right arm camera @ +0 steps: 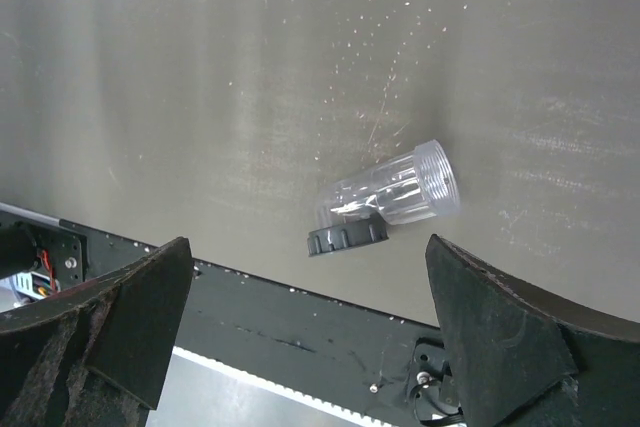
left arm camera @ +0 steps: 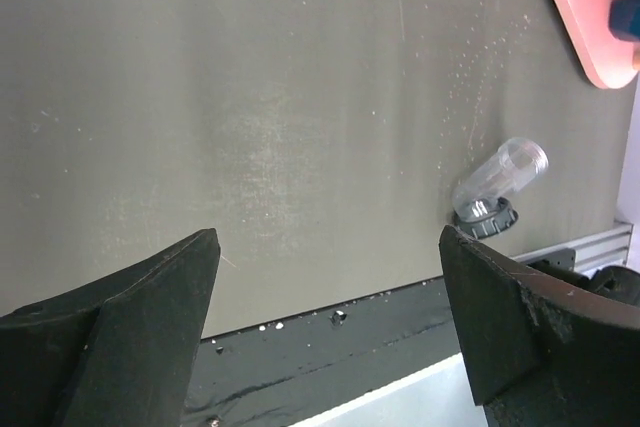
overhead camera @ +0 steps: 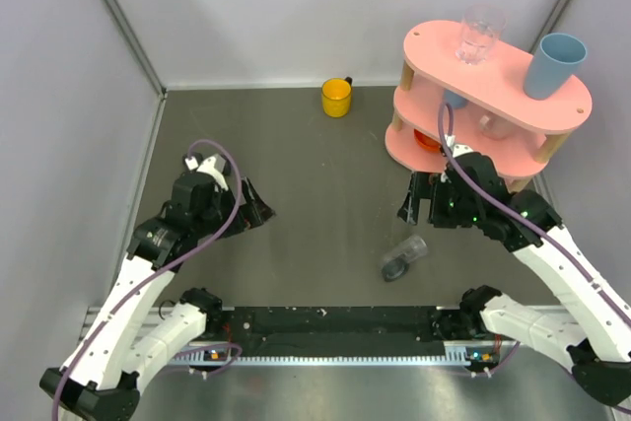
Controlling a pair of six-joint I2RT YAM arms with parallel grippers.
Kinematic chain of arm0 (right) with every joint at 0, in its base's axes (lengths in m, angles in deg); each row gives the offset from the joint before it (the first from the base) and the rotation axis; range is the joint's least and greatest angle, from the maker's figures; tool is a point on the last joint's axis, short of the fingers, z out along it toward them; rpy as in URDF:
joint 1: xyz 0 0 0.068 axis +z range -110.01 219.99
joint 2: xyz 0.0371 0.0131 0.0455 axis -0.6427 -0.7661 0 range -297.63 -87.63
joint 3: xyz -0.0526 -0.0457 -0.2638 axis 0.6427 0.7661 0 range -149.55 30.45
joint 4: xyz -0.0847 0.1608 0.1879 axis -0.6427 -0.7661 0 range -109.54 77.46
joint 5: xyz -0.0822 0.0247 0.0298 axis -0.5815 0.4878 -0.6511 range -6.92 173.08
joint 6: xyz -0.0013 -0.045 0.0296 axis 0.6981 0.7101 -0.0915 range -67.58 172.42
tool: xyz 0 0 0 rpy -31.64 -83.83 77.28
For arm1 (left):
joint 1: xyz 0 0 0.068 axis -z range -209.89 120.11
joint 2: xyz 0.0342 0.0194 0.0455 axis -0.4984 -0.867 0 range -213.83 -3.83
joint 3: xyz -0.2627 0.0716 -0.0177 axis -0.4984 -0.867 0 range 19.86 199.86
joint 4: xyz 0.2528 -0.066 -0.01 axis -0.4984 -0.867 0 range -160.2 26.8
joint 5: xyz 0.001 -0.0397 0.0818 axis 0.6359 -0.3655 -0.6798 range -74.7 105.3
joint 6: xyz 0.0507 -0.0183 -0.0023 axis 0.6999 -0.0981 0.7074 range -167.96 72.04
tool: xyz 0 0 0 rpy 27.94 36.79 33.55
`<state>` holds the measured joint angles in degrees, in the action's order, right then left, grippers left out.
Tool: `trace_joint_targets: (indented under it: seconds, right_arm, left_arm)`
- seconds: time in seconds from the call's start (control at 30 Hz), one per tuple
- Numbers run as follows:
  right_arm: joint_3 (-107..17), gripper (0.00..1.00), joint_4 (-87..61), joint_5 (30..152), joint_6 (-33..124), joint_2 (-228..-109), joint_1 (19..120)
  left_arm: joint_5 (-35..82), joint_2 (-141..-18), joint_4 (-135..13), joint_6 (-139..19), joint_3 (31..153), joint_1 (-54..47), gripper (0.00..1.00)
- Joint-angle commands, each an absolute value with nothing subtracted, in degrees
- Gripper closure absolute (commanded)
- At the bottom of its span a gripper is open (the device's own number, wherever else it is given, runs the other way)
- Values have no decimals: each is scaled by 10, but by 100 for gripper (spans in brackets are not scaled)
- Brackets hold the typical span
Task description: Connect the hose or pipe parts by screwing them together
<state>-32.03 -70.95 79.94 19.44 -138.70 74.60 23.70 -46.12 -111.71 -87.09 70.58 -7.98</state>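
Clear tubular piece is lying on its side on the counter, nobody holding it. The right tool is spread wide with nothing between its fingers, hanging well above the counter, and in the right wrist view the piece sits out in front of the gap, not touching either finger. Its grey collar is on the end facing the black strip at the near edge. The left tool is wide apart too and holds nothing, well off to the left; from its wrist camera the piece shows far over on the right. Further back there's a yellow cup by the rear wall, and a pink three-tier shelf in the right corner with a clear drinking glass and a blue cup on top.
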Motion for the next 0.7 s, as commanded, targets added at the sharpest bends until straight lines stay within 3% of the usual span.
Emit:
trace_joint_targets:
  seconds: [0.0,0.3,0.47,0.67]
  right_arm:
    - [-338,1,-705,794,209,-1371,752]
    - [-339,1,-732,752,216,-1358,751]
    - [-355,1,-748,754,244,-1354,752]
    - [-361,1,-749,786,267,-1339,751]
  left_arm:
    - [181,-476,-1104,-884,739,-79,4]
    - [21,-571,-1175,-819,812,-145,5]
    - [14,-703,-1135,-779,856,-281,7]
    - [-11,-901,-1091,-724,974,-337,8]
